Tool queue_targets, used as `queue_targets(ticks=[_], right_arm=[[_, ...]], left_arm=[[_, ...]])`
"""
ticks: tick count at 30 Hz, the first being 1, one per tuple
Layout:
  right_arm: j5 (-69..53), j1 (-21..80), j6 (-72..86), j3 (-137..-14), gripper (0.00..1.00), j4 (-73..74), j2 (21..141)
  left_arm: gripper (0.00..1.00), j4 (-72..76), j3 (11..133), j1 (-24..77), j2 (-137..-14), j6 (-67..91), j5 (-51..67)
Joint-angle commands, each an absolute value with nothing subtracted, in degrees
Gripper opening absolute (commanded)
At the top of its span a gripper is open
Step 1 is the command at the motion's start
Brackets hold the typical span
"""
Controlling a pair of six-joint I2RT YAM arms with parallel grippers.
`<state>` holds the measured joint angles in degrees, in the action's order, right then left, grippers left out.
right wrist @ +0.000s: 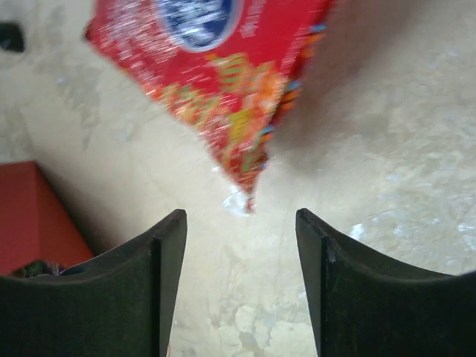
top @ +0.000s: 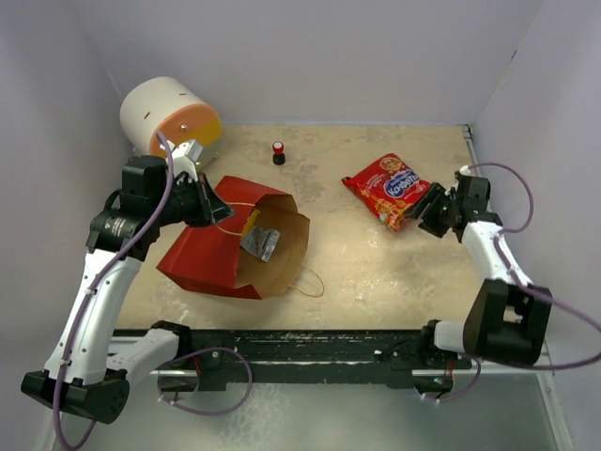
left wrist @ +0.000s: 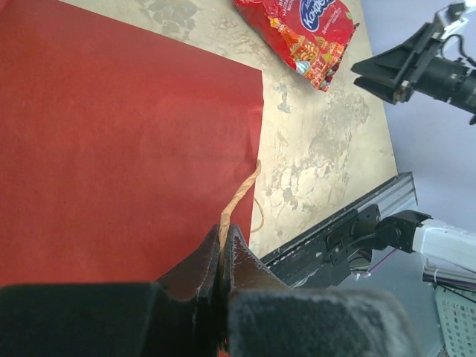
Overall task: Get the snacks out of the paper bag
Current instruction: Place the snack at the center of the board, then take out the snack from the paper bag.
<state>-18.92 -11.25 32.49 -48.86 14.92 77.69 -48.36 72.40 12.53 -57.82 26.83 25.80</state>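
Observation:
The red paper bag (top: 202, 254) lies on its side left of centre, its brown mouth facing right. A silver packet (top: 261, 242) and a yellow one (top: 252, 222) lie in the mouth. My left gripper (top: 218, 209) is shut on the bag's twine handle (left wrist: 239, 195) at its upper edge; the red bag wall (left wrist: 111, 149) fills the left wrist view. The red chip bag (top: 387, 189) lies on the table at the right, also in the left wrist view (left wrist: 305, 30) and the right wrist view (right wrist: 216, 67). My right gripper (top: 427, 209) is open and empty, just short of the chip bag's corner.
A white cylinder with an orange-yellow face (top: 169, 117) stands at the back left. A small red-and-black knob (top: 279, 151) sits at the back centre. The bag's other twine handle (top: 308, 278) lies loose on the table. Walls close in the left, back and right.

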Motion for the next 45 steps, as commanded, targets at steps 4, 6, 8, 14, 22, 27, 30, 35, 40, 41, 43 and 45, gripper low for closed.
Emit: queue_targets(ticks=[4,6,8,14,22,27,30,35,40,41,43,45], right_arm=[[-18.51,8.59,28.88,-54.04,0.69,16.3,67.01],[-17.84,17.67,33.39,-52.63,0.69,11.74,66.47],[-16.14,27.96,38.51,-50.61,0.69,5.03,67.14],[-1.72,49.15,49.17,-48.52,0.71,-11.24,75.26],[20.01,57.68,60.07,-48.87,0.7,-25.96,89.41],[29.1,60.74,67.18,-51.63,0.68,-25.01,96.32],[30.51,61.32,69.92,-51.27,0.67,-27.91,99.56],[32.8,62.38,72.81,-52.4,0.65,-29.49,104.29],[35.19,62.53,76.87,-52.55,0.64,-29.88,107.31],[35.52,62.52,77.26,-53.01,0.64,-29.45,107.86],[36.05,62.55,78.94,-54.02,0.64,-27.76,108.69],[37.18,62.58,80.86,-54.43,0.64,-26.6,109.01]], left_arm=[[0.0,-49.75,74.39,12.74,-57.29,27.9,26.0],[0.0,-50.5,76.09,12.74,-57.98,28.3,25.67],[0.0,-50.87,77.48,12.74,-58.66,28.83,25.32],[0.0,-51.51,78.44,12.74,-59.86,30.83,26.2],[0.0,-53.23,79.15,12.74,-60.44,31.78,27.95],[0.0,-54.81,79.85,12.74,-59.83,30.5,26.98],[0.0,-54.44,79.23,12.74,-59.42,31.14,27.89],[0.0,-55.37,78.89,12.74,-59.41,30.01,29.4],[0.0,-54.49,78.29,12.74,-59.5,29.99,30.53],[0.0,-54.27,78.31,12.74,-59.61,30.01,30.96],[0.0,-54.37,78.38,12.74,-59.91,29.74,31.33],[0.0,-54.49,78.3,12.74,-60.22,29.54,31.72]])
